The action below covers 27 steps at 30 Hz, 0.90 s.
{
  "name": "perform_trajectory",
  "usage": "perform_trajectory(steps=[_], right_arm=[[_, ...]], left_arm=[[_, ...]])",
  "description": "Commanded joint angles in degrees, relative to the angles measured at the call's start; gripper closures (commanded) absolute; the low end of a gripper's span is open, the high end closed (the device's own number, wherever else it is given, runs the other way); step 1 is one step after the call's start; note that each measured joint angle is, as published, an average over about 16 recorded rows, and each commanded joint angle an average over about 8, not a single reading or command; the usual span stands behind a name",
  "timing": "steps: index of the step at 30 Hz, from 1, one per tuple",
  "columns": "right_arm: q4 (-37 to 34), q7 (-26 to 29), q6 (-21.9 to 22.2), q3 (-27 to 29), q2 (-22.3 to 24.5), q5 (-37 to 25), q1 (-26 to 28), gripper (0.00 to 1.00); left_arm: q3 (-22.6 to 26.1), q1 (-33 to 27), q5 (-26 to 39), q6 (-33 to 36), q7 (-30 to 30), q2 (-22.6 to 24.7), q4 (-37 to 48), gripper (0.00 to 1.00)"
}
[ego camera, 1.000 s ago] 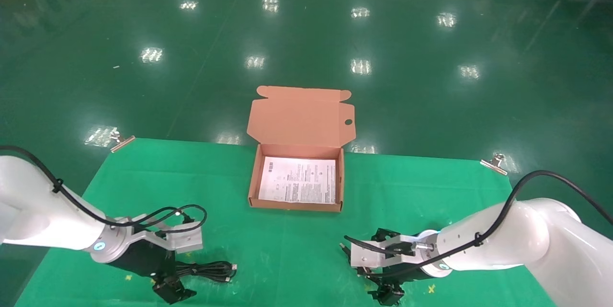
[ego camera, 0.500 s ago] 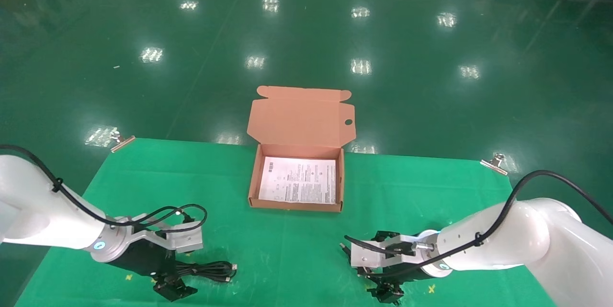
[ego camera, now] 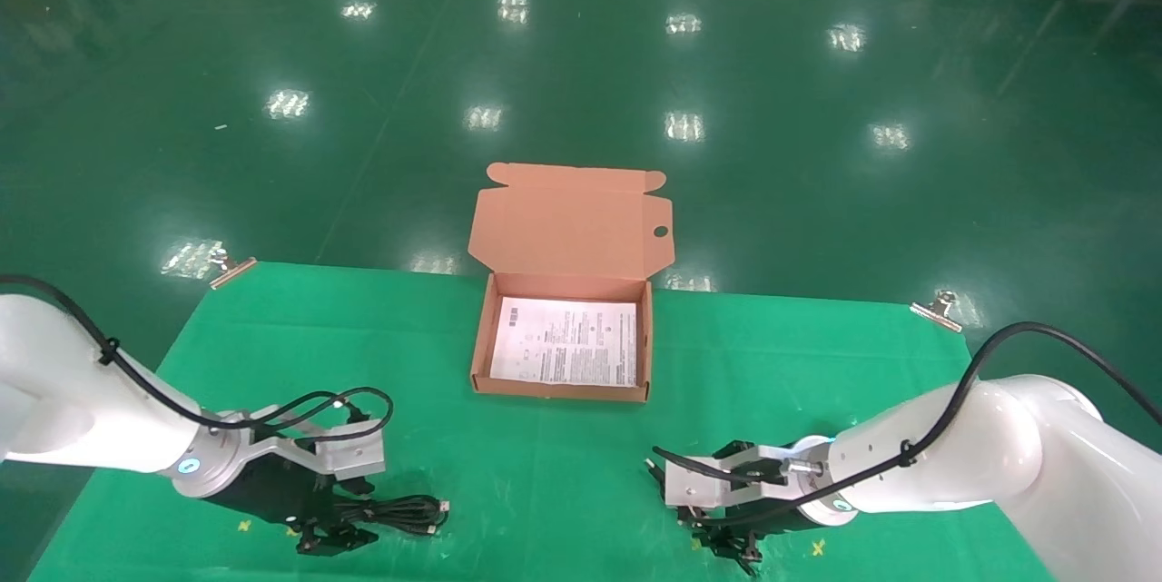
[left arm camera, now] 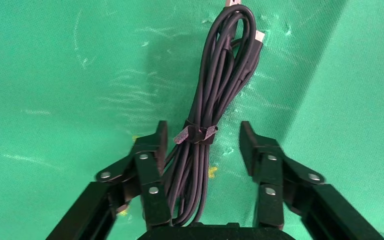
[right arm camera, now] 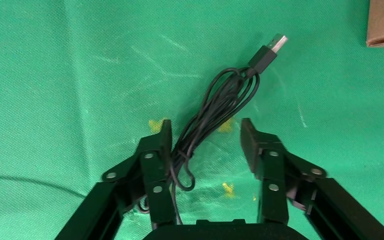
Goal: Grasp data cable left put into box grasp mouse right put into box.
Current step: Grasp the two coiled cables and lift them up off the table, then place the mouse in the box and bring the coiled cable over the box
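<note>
The left tool (left arm camera: 202, 150) hangs open astride the data cable (left arm camera: 215, 95) at the near left of the green tabletop (ego camera: 545, 473). The right tool (right arm camera: 204, 145) is open around the mouse's cord (right arm camera: 220, 105), near right. The box (ego camera: 561, 391) lies open, centre far.

Left gripper (left arm camera: 202, 145) low near left, fingers spread; right gripper (right arm camera: 205, 142) low near right, fingers spread.

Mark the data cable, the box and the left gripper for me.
data cable (left arm camera: 215, 85), left wrist view, on the bundled loops above the tie.
box (ego camera: 563, 393), head view, on its front wall.
left gripper (left arm camera: 203, 137), left wrist view, midway between its open fingertips, astride the cable.
</note>
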Motion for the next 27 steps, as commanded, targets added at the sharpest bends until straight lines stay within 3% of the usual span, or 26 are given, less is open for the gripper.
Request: perform_trajectory(steps=[1,21,27], right_arm=[[0.0,0.0,0.0,0.0,0.0,0.0,0.0,1.00],[0.0,0.1,-0.1,0.0,0.1,0.0,0.1,1.00],[2.8,3.7,-1.7,1.8,4.1,1.2,1.9,1.00]], left_arm=[[0.0,0.0,0.0,0.0,0.0,0.0,0.0,1.00],[0.0,0.0,-0.1,0.0,0.0,-0.1,-0.1,1.00],[0.2,-3.4,0.4,2.4,1.9,-3.3,-1.2,1.00]])
